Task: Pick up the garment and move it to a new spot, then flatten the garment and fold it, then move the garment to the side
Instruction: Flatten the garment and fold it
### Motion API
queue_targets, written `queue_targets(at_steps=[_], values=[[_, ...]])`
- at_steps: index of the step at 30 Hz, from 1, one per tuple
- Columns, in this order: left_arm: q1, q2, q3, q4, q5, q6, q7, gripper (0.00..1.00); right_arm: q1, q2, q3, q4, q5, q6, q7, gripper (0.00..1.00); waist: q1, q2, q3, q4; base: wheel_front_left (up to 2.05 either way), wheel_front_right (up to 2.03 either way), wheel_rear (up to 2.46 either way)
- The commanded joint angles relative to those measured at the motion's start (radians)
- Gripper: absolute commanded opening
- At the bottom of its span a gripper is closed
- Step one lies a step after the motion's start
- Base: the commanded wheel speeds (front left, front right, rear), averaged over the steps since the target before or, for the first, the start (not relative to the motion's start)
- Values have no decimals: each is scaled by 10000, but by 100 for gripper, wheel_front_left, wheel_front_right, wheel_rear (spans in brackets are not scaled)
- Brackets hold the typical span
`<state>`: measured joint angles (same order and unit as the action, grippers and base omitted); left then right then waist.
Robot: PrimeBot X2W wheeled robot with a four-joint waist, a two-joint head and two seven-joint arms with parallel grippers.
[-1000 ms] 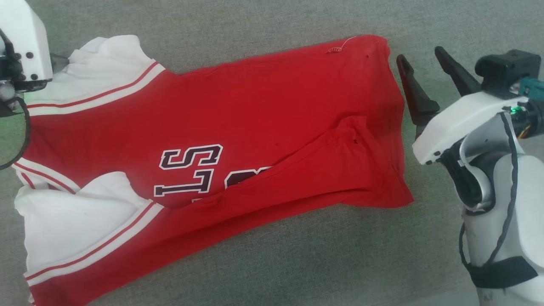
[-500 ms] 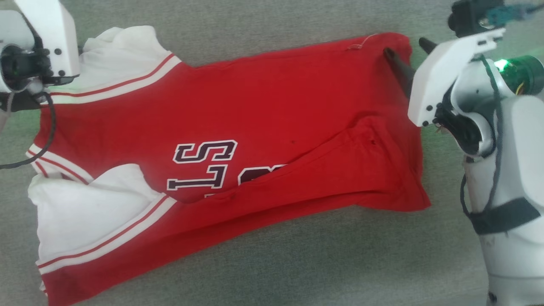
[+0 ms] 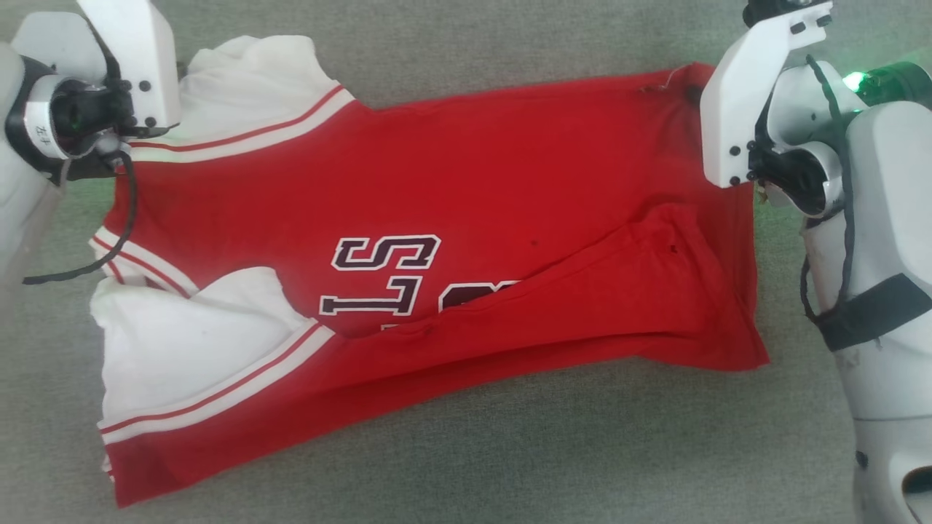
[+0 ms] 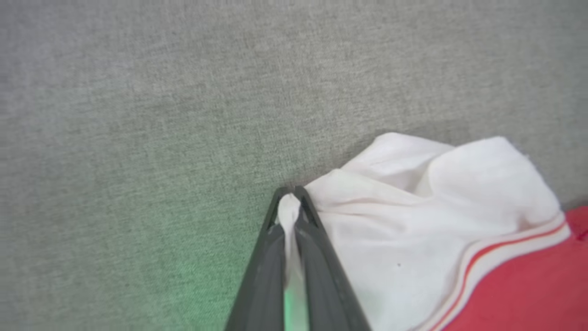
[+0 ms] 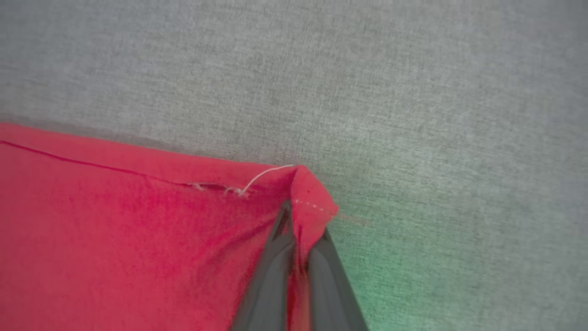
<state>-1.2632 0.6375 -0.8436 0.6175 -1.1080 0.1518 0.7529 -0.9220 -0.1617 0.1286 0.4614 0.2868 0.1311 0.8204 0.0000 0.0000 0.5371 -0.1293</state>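
where the garment (image 3: 473,182) folds over, lettering (image 3: 386,255) is partly hidden.

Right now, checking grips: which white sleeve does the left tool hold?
The upper sleeve in the head view, pinched in the left tool; the lower sleeve lies free.

a fold (image 3: 582,291) of the garment (image 3: 473,167) hides some lettering (image 3: 386,255).

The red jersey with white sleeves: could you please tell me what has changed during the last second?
The right tool moved from beside the hem of the red jersey-style shirt onto its far corner and shut there. The left tool shut on a white sleeve edge. The shirt lies on the grey fabric surface as before.
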Motion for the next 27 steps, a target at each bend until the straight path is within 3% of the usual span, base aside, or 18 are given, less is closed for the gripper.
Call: queue_targets(at_steps=[1, 8, 15, 20, 27], values=[[-50, -48, -3, 75, 23, -73, -68, 0, 185, -163, 46, 109, 59, -6, -76, 0, 0, 0, -137, 99, 0, 0, 0], [4, -114, -35, -279, -106, -335, 5, 0, 710, -729, 160, -625, 400, -5, -647, 0, 0, 0, -768, 497, 0, 0, 0], [477, 218, -185, -1386, -71, -127, 217, 0, 1679, -1176, -63, -1673, 662, -5, -915, 0, 0, 0, -1326, 857, 0, 0, 0], [1235, 760, -234, -2946, -189, 364, 346, 0, 2722, -1500, -272, -2689, 849, -5, -587, 0, 0, 0, -1704, 1118, 0, 0, 0], [2804, 1806, -414, -5521, -326, 1420, 416, 0, 4327, -2000, -535, -4064, 1316, -5, 137, 0, 0, 0, -2071, 1362, 0, 0, 0]])
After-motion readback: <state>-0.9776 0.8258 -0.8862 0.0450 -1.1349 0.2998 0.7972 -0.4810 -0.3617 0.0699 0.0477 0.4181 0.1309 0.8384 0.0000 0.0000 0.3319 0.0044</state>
